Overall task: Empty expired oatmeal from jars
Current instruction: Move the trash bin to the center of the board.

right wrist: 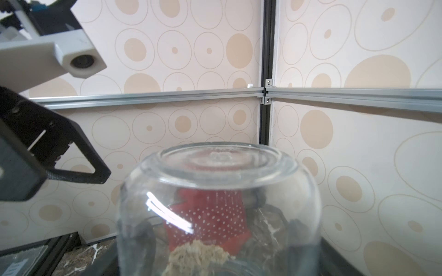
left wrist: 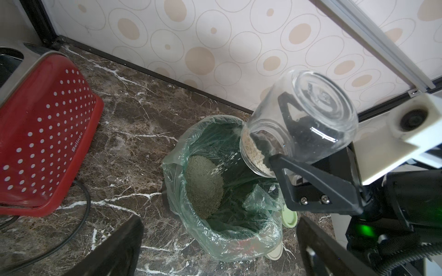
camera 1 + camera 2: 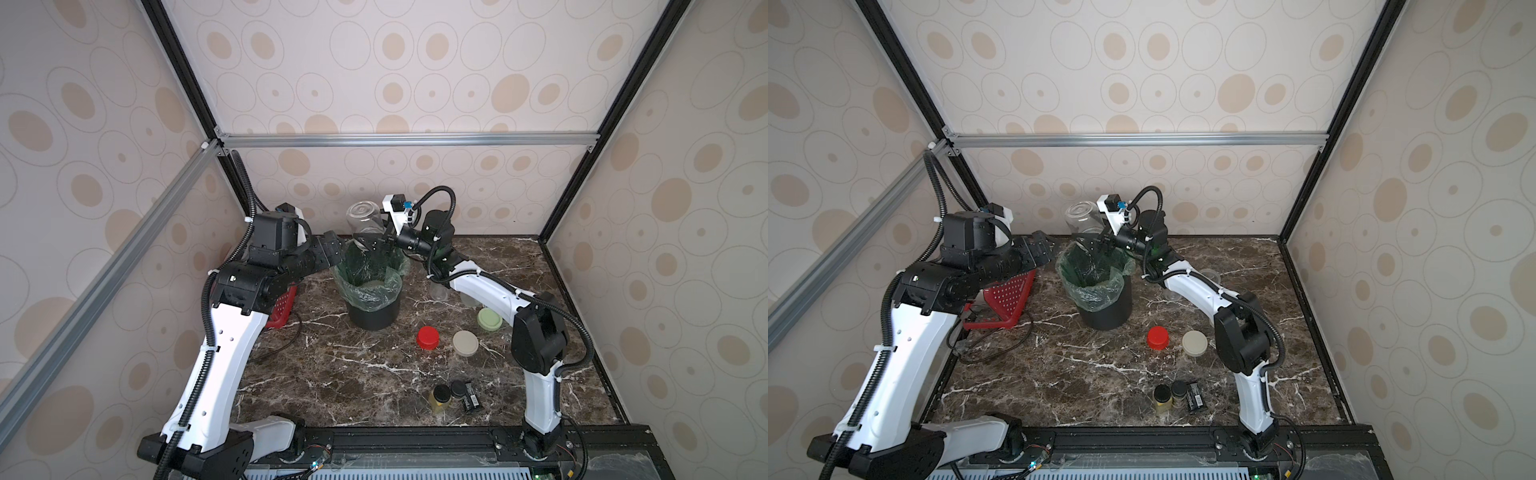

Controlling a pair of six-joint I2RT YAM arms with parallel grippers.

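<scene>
The right gripper (image 2: 277, 126) is clamped across the body of a glass jar (image 2: 299, 124), 1 finger on each side, holding it bottom-up and tilted. A wad of oatmeal (image 2: 253, 153) sits in the neck just below the fingers, and loose flakes are falling from the mouth. The glass is smooth and the hold is on the curved wall, so I judge a slip to be the first danger. Any shake to free the wad could let the jar slide down out of the jaws.

Directly beneath the hand stands the black bin (image 3: 374, 318) with its green liner (image 2: 215, 236), a heap of oatmeal already in the bottom. The mouth hangs over the liner's opening, toward the back. If the wad lets go all at once, flakes could go over the rim onto the marble table (image 3: 332, 374).

Across the bin from the hand, the left gripper (image 3: 334, 251) hovers close to the liner with its fingers wide apart and empty. A swing of the jar toward it could strike it.

Farther off on that side sits the red toaster (image 2: 47, 133). Back toward the arm's base lie the red lid (image 3: 428, 337) and beige lid (image 3: 465, 343), well clear of any likely spill.
</scene>
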